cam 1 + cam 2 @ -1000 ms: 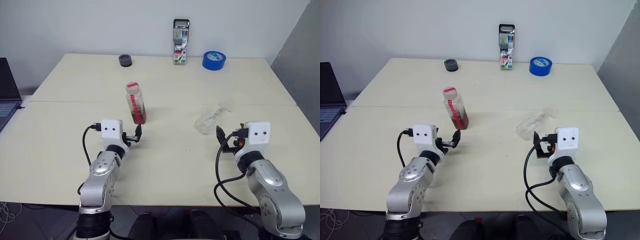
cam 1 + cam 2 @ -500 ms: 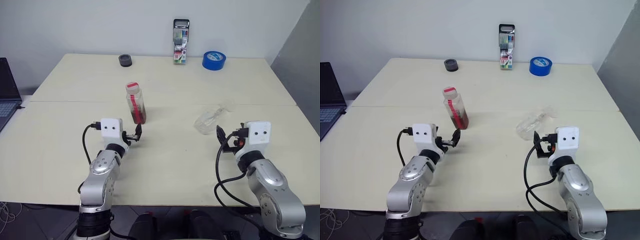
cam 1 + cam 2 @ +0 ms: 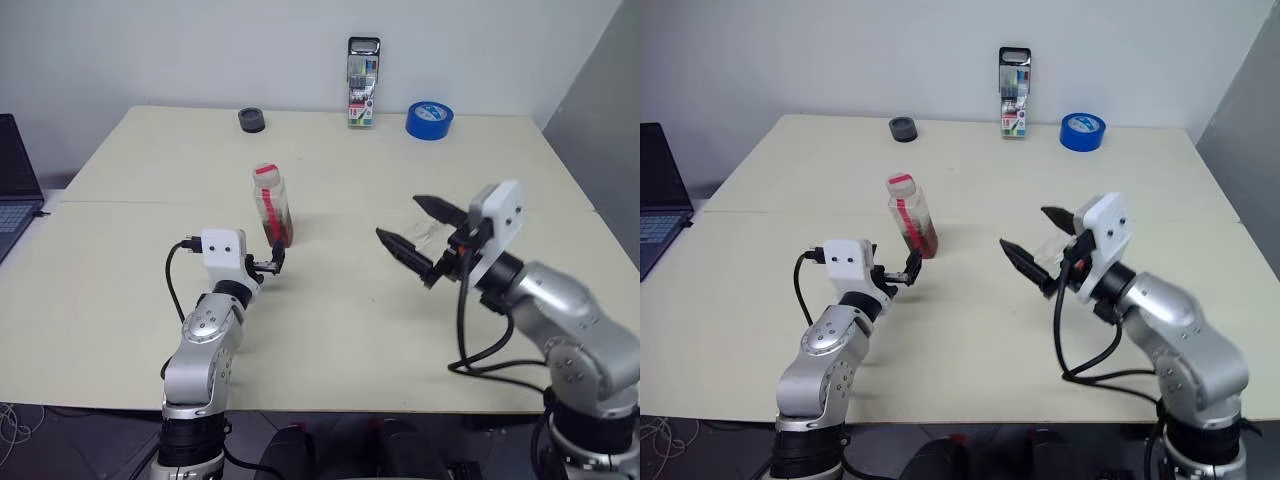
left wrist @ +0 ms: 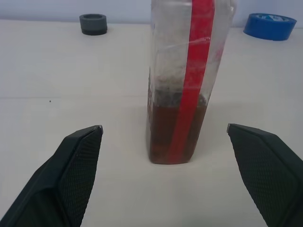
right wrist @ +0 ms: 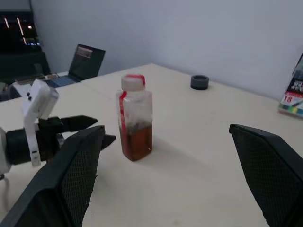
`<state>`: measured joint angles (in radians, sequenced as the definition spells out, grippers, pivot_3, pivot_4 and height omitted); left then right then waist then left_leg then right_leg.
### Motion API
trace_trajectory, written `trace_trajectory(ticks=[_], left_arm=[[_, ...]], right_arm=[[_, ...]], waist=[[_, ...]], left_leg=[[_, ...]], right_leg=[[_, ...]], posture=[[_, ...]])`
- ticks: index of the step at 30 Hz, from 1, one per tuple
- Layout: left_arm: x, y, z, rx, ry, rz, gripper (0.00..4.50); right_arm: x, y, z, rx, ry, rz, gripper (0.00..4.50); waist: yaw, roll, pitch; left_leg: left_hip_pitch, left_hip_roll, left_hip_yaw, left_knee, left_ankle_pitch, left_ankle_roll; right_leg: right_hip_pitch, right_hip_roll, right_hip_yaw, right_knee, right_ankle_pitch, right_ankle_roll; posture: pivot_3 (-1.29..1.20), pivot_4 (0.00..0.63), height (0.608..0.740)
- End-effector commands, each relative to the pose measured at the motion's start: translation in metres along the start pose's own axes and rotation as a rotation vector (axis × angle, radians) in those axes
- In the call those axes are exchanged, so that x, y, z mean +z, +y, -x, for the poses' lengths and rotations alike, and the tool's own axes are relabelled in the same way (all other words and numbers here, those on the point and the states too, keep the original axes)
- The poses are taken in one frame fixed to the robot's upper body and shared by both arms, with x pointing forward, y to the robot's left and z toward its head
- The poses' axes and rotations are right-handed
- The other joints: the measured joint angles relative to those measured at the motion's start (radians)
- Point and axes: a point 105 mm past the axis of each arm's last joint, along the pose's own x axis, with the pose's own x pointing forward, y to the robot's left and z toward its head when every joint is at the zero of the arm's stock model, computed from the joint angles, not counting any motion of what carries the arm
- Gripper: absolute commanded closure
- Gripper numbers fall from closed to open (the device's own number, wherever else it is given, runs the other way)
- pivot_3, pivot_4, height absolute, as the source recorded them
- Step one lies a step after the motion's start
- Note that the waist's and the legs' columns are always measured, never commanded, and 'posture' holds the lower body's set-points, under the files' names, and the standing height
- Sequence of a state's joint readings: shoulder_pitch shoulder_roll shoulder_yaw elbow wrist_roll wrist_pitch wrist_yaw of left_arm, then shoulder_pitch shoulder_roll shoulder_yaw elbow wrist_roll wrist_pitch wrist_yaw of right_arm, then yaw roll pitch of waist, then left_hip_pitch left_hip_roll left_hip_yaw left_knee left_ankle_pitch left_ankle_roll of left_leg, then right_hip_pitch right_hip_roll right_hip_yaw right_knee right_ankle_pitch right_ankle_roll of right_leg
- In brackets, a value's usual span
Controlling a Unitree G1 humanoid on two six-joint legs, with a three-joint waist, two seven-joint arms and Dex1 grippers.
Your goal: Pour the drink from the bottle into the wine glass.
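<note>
The bottle [image 3: 272,205] stands upright near the middle of the table [image 3: 150,180], its whitish, red-striped cap on. The reddish-brown drink [image 4: 175,135] fills roughly its lower third; above that the clear wall looks cloudy, and a red label strip runs down one face. The top of the bottle is cut off in the left wrist view.

Just in front of the bottle, on the robot's side, the left gripper [image 3: 274,264] points at it with jaws spread wide, one finger to either side of the bottle's base and clear of it.

To the right of the bottle, well apart, the wine glass [image 3: 1055,246] lies on its side on the table. It is clear and mostly hidden behind the right gripper [image 3: 412,227], so its stem and foot are hard to make out. That gripper hangs above the table, turned toward the bottle, jaws spread wide and empty.

Beyond the bottle, along the table's far edge, sit a dark round cap-like thing [image 3: 251,121], a pack of markers [image 3: 362,83] standing upright and a blue tape roll [image 3: 429,120]. A laptop [image 3: 15,185] is cut off at the left.
</note>
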<state>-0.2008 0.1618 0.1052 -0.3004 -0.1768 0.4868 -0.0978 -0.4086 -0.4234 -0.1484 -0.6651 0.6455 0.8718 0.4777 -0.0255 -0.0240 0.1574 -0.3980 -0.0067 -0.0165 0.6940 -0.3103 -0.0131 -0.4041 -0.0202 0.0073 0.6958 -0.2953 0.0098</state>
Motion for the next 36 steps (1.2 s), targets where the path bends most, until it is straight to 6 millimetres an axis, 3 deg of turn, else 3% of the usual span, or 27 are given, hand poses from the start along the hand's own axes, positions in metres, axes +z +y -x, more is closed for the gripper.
trace_trajectory(ticks=[1, 10, 23, 36], left_arm=[[0.015, 0.002, -0.002, 0.011, -0.063, -0.010, 0.01], [0.029, 0.009, -0.015, 0.024, -0.114, -0.027, 0.01], [0.043, -0.014, -0.044, -0.054, -0.159, -0.012, 0.01], [0.046, -0.018, -0.052, -0.061, -0.176, -0.009, 0.01]], right_arm=[[0.007, -0.001, 0.000, 0.025, -0.015, 0.001, 0.00], [0.003, 0.007, -0.003, 0.044, -0.015, -0.017, 0.00], [0.002, 0.007, -0.005, 0.005, -0.022, -0.012, 0.00], [0.002, 0.008, -0.004, -0.010, -0.023, -0.019, 0.00]], waist=[[0.000, 0.000, 0.000], [0.002, 0.000, 0.000], [0.002, 0.000, 0.000], [0.002, 0.000, 0.000]], left_leg=[[0.000, 0.000, 0.000, 0.000, 0.000, 0.000], [0.000, 0.000, 0.000, 0.000, 0.000, 0.000], [-0.001, 0.000, 0.000, 0.001, 0.000, 0.000], [-0.001, 0.000, 0.000, 0.001, 0.000, -0.001]], right_leg=[[0.000, 0.000, 0.000, 0.000, 0.000, 0.000], [0.000, 0.000, 0.000, 0.000, 0.000, 0.000], [0.000, 0.000, 0.000, 0.000, 0.000, 0.000], [0.000, 0.000, 0.000, 0.000, 0.000, 0.000]], posture=[[0.00, 0.150, 0.740], [0.00, 0.150, 0.740], [0.00, 0.150, 0.740], [0.00, 0.150, 0.740]])
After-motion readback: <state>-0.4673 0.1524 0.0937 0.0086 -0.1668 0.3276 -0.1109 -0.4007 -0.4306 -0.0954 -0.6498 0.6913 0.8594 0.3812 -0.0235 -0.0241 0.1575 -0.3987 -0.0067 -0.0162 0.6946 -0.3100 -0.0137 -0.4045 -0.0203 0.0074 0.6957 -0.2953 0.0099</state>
